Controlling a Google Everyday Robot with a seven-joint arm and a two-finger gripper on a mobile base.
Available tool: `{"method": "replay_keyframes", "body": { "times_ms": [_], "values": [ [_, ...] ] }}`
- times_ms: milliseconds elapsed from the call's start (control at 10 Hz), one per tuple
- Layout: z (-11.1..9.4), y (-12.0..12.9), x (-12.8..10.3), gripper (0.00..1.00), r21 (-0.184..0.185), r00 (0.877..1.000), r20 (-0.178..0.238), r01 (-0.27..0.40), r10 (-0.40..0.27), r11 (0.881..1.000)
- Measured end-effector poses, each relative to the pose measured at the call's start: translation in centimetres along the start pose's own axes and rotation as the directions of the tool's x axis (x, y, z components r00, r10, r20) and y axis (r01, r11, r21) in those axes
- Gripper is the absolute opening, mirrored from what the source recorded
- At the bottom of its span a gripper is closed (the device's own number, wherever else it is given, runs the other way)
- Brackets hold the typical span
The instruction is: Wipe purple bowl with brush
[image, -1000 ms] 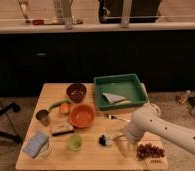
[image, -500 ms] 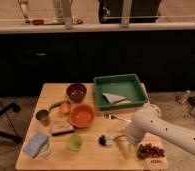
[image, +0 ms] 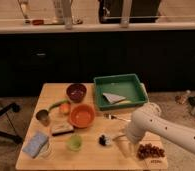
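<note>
Since wiping needs the brush in hand, your gripper hangs beside it — grip unreadable — purple bowl well beyond.

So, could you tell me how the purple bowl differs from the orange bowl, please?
The purple bowl is dark maroon and smaller; the orange bowl is bright and larger. The purple bowl sits farther back, the orange bowl nearer. Both are round, upright. The gripper is beside the brush, away from both.
</note>
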Motion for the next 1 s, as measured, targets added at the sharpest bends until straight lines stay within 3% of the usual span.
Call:
{"method": "replay_keyframes", "body": {
  "times_ms": [400, 1000],
  "values": [
    [-0.4, -1.1, 1.3, 0.8, 0.008, 0.999, -0.032, -0.017, 0.018, 1.0],
    [2.6, -2.9, 4.0, 0.8, 0.027, 0.99, -0.063, -0.121, 0.123, 0.992]
  ]
}}
